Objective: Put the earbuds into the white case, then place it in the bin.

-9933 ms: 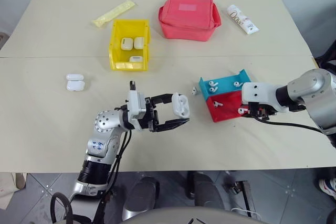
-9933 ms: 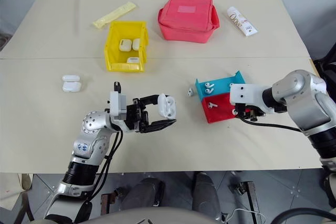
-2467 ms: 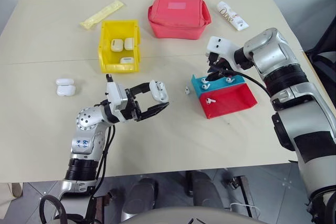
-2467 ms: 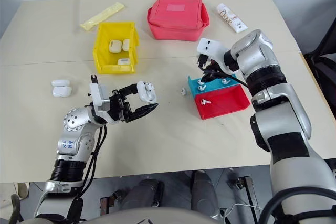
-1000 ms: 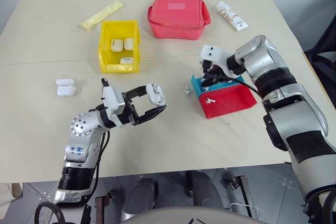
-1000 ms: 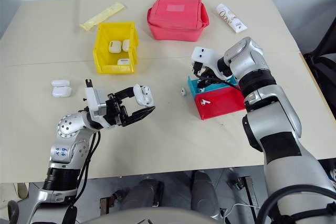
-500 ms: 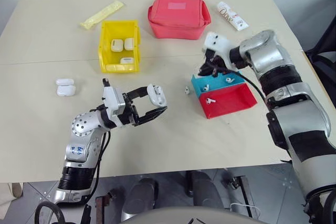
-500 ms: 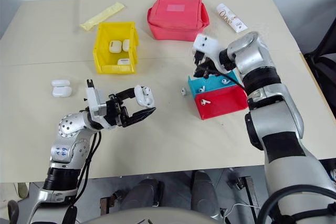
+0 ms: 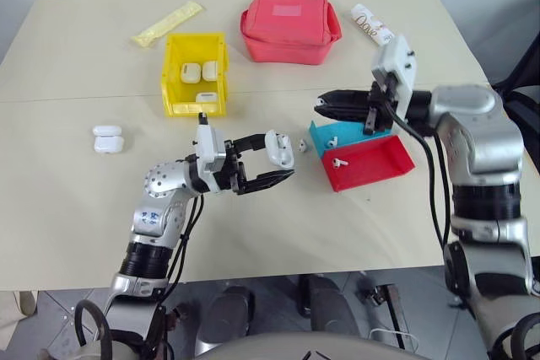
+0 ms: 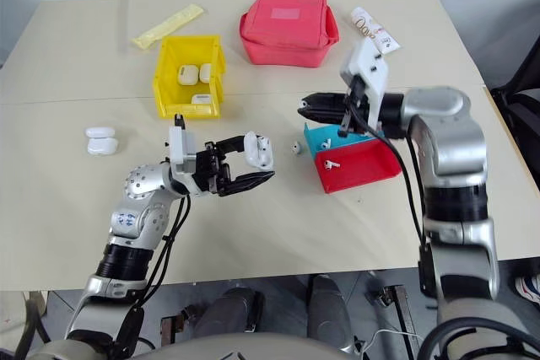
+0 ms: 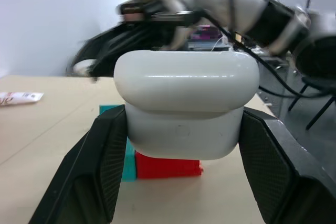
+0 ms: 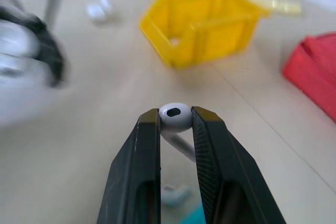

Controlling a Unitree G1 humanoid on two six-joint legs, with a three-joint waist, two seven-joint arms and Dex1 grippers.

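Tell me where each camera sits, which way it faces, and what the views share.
Left and right eye views: on the head, looking forward and down over the table; both arms show.
Left wrist view: along the left gripper, jaws shut on the white case.
Right wrist view: along the right gripper, jaws pinching an earbud.
Shared: the yellow bin, in the eye views and the right wrist view.

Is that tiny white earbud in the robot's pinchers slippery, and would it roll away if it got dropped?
Probably slippery: the earbud looks glossy and round, and the right gripper pinches just its bulb. It seems light, being so tiny. If dropped, it might roll a little, though its stem would likely stop it.
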